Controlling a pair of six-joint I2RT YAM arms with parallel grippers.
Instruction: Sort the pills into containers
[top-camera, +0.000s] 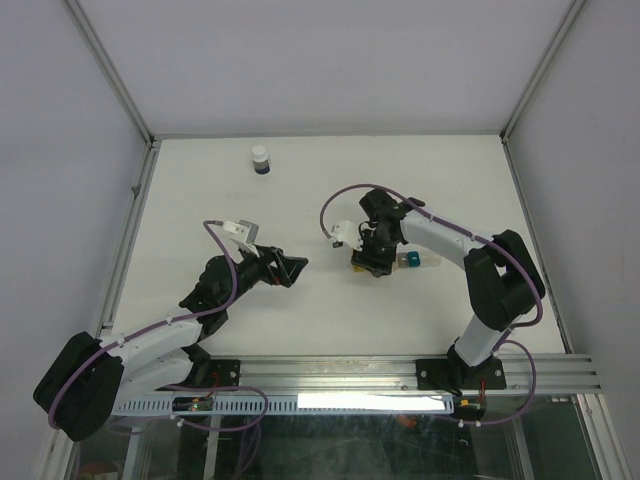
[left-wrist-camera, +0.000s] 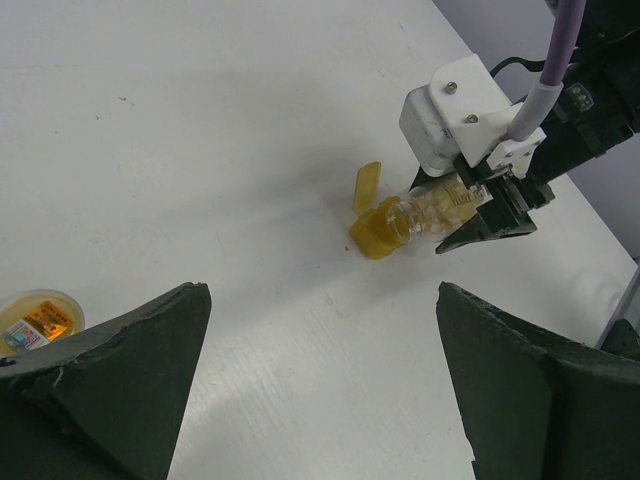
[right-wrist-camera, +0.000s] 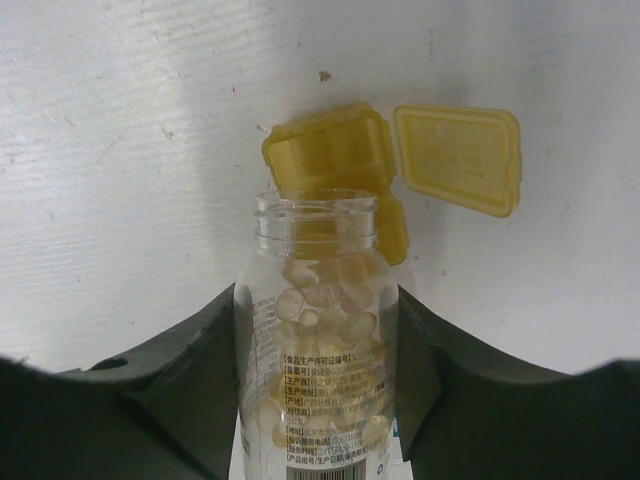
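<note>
Nearest the bases, the left gripper (top-camera: 292, 270) is held well above the white table (top-camera: 200, 200) with its fingers (left-wrist-camera: 120, 380) spread wide apart and nothing between them. Just beside its left finger, at the edge of the left wrist view, a small round yellow thing (left-wrist-camera: 35, 315) with an orange label is seen on the table (what it is cannot be told).

Further out and to the right, the right gripper (top-camera: 375, 258) is clamped on a clear bottle (right-wrist-camera: 318, 330), gripped on both sides. Pale pills (right-wrist-camera: 322, 300) are seen inside the bottle. The bottle is tipped so that its open mouth is at the yellow compartment (right-wrist-camera: 330, 150) at one end of the containers (top-camera: 415, 260), which lie on the table under this gripper; whether glass and plastic touch cannot be told. The compartment's lid (right-wrist-camera: 460, 155) is swung open to one side.

At the far edge a white-capped bottle (top-camera: 260, 159) is stood upright, well apart from both arms.
</note>
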